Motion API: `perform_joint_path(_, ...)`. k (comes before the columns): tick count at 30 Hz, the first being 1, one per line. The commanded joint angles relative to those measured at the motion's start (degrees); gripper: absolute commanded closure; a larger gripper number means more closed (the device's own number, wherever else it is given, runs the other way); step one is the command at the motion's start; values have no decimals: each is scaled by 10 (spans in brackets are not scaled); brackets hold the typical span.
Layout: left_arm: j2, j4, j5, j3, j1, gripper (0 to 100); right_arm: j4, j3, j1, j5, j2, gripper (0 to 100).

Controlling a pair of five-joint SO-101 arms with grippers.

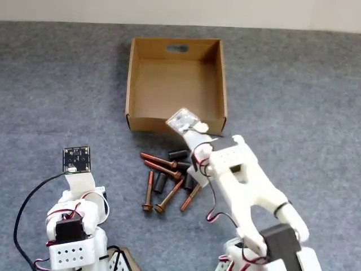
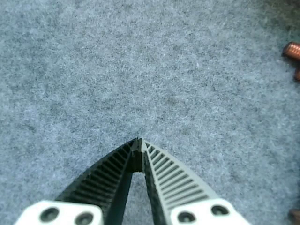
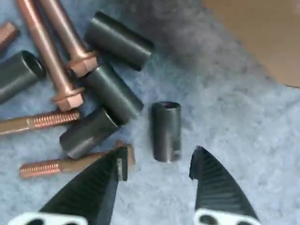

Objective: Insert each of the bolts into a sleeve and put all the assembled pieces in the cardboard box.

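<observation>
The right hand (image 3: 158, 163) stands partly open and holds nothing; its 2 ribbed fingers hang just above the grey felt-like surface (image 1: 293, 84). Just ahead of the gap between its tips lies 1 short dark grey metal sleeve (image 3: 166, 131), a little apart from the rest of the pile. The long axis of this sleeve runs about the same way as the fingers point, with 1 open end turned away from the hand. So, in my judgement, a short advance and a closing would take it across its width, and it seems to be the piece aimed at.

Beside it lie the other dark sleeves (image 3: 112, 91), touching each other in part, and the long copper-coloured bolts (image 3: 47, 51) with hexagonal flange heads, which cross the pile at different angles. 1 bolt head is very near 1 fingertip, and it could be pushed when the fingers close.

In the high view the pile (image 1: 166, 180) is just in front of the brown cardboard box (image 1: 146, 123), and no assembled piece is in the box. The right arm is clearly the nearer one to the pile.

The left hand (image 2: 139, 146) is closed with nothing between its fingers, over bare surface and well apart from the sleeves.
</observation>
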Motion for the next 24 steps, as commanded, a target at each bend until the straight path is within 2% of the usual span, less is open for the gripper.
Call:
perform_joint_path(1,-6,2,-2,9,7,993,-42,1,-18,4,36,779)
perform_joint_path(12,-6,2,-2,9,7,993,-88,1,12,7,76,786)
perform_joint_path(14,-6,2,-2,9,7,993,-89,-1,31,7,75,844)
perform_joint_path(17,-6,2,-2,9,7,993,-92,-15,70,7,78,992)
perform_joint_path(24,-6,2,-2,9,7,993,-40,-22,138,-1,-11,993)
